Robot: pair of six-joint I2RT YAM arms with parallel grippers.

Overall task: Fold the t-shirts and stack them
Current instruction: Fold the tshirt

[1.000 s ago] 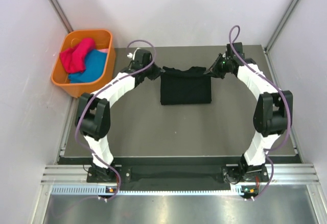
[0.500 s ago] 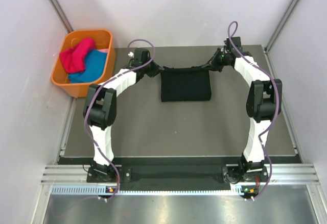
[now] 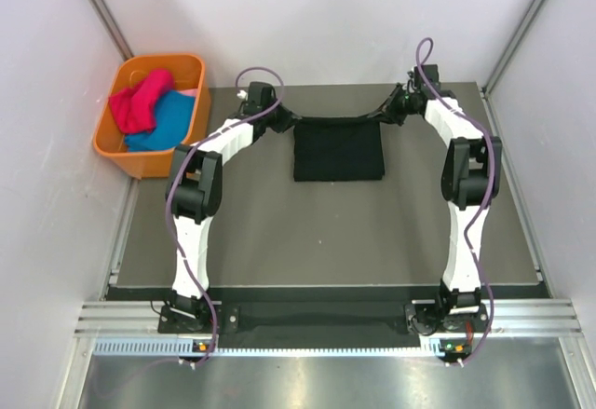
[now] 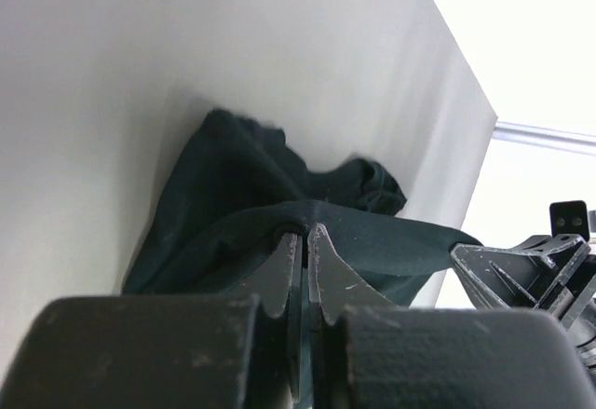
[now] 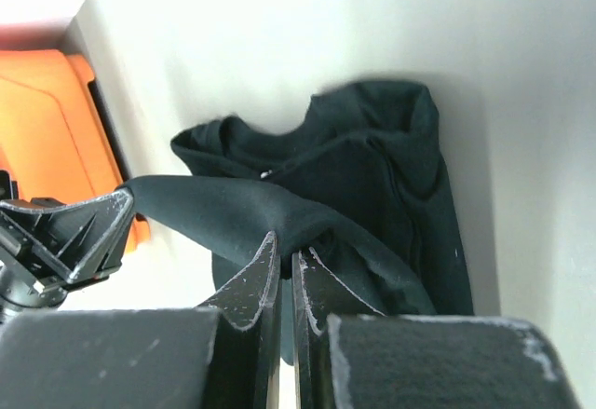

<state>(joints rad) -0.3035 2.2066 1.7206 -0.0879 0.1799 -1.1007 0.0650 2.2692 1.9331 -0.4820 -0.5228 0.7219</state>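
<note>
1. You find no text, label, brand name, number or sign that can be read in any of the three views.
2. On the black t-shirt (image 5: 372, 176) you see a tiny pale speck in the right wrist view, too small to make out as a letter or a sign.
3. The pale strip (image 3: 307, 347) along the near rail shows fine marks in the top view, and they are too small for you to read.
</note>
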